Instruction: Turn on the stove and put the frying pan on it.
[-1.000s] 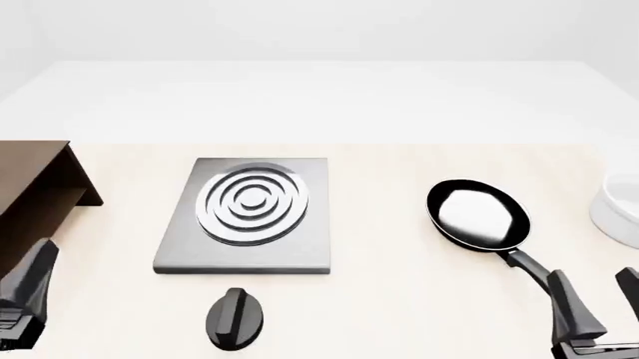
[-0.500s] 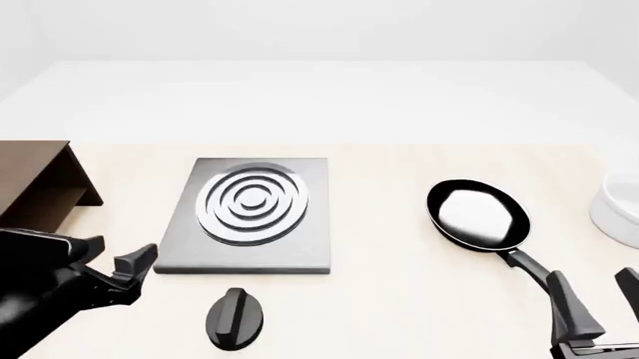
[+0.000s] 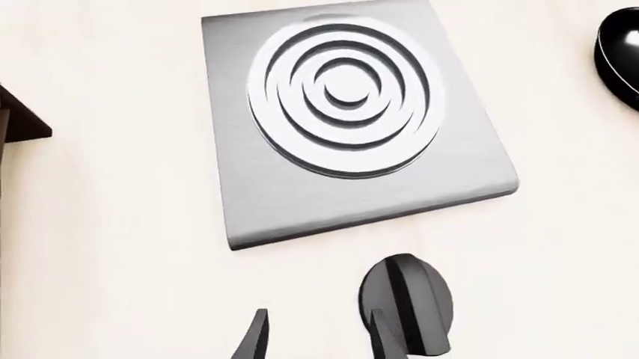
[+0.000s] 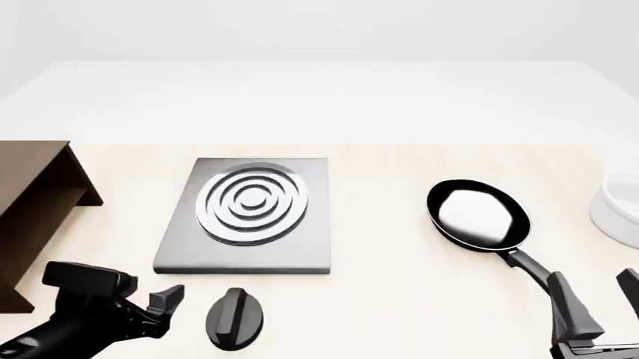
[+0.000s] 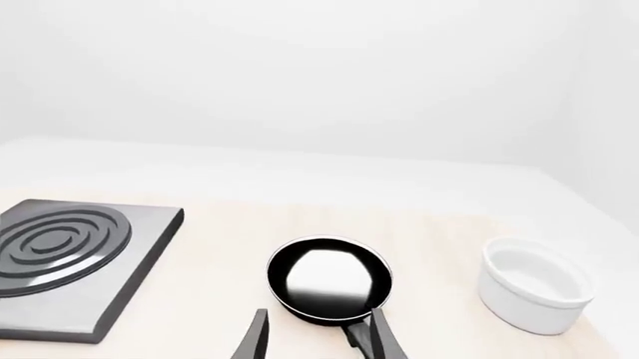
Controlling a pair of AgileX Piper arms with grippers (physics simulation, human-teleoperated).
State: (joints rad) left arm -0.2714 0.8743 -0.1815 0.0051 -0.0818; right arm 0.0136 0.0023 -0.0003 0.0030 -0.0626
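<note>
We take the stove [image 4: 245, 217] as our landmark. It lies flat on the worktop [image 4: 399, 292], its ringed burner bare, so nothing has been set on it yet. Its separate black knob [image 4: 235, 318] sits just in front of the slab's near edge, a little toward the shelf side, and that is where our left claw [image 4: 164, 303] is: low over the worktop, just beside the knob on the side away from the pan. Our left wrist camera shows its fingers apart, one of them crossing the knob's near part and the other well clear of it, so we judge it is lining up to straddle the knob's ridge; whether it touches yet we cannot tell.

The frying pan [image 4: 478, 214] rests on the worktop to the right of the stove, well apart from it, with its handle [image 4: 527, 268] trailing back toward us. Our right claw [image 4: 599, 310] stands open near the end of that handle, not closed on it, which we read as waiting in position so the pan can be lifted once the burner is on.

A brown shelf [image 4: 35, 202] stands to the left of the stove, and a white bowl [image 4: 617, 206] beyond the pan, far right of it.
</note>
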